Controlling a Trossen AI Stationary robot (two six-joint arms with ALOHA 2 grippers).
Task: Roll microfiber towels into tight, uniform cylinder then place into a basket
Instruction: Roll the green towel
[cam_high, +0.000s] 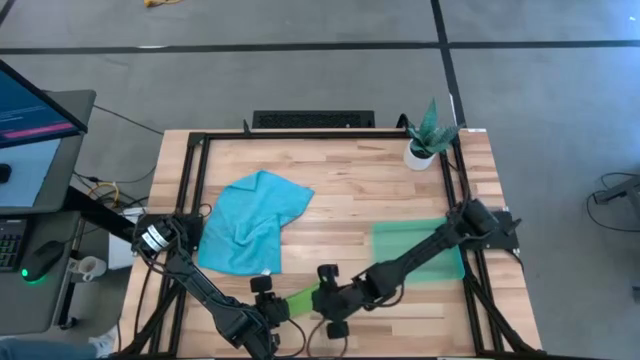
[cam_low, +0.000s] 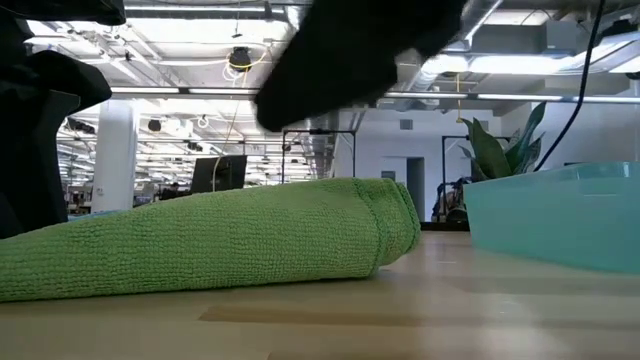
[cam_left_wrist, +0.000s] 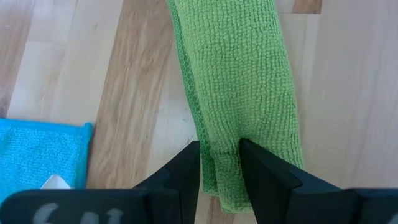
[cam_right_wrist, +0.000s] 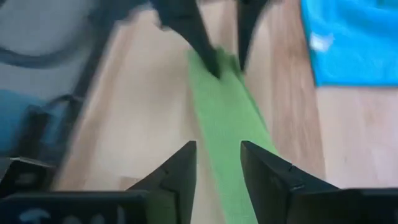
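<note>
From overhead, we see the rolled lime green towel (cam_high: 300, 300) lying near the front edge of the wooden table (cam_high: 340, 190), between the two arms' ends. The left gripper (cam_high: 275, 312) meets its left end; the right gripper (cam_high: 325, 302) sits at its right end. The turquoise towel (cam_high: 250, 220) lies crumpled and unrolled at the table's left-centre, well apart from the green basket (cam_high: 418, 252) on the right side. A small white pot with a plant (cam_high: 424, 145) stands at the far right corner.

At table height, the lime green towel (cam_low: 210, 235) lies flat on the wood as a rough cylinder, its rolled end facing the basket (cam_low: 555, 215), which stands near it but apart. A dark arm blurs overhead.

Through the left wrist camera, we see the left gripper (cam_left_wrist: 220, 158) with its fingers clamped on the end of the lime green towel (cam_left_wrist: 239, 81); a corner of the turquoise towel (cam_left_wrist: 37, 155) lies beside it.

Through the right wrist camera, the right gripper (cam_right_wrist: 219, 163) has its fingers apart, straddling the lime green towel (cam_right_wrist: 227, 118) without pinching it. Farther along the roll, the left gripper (cam_right_wrist: 225, 62) grips the far end, with the turquoise towel (cam_right_wrist: 351, 40) off to the side.
</note>
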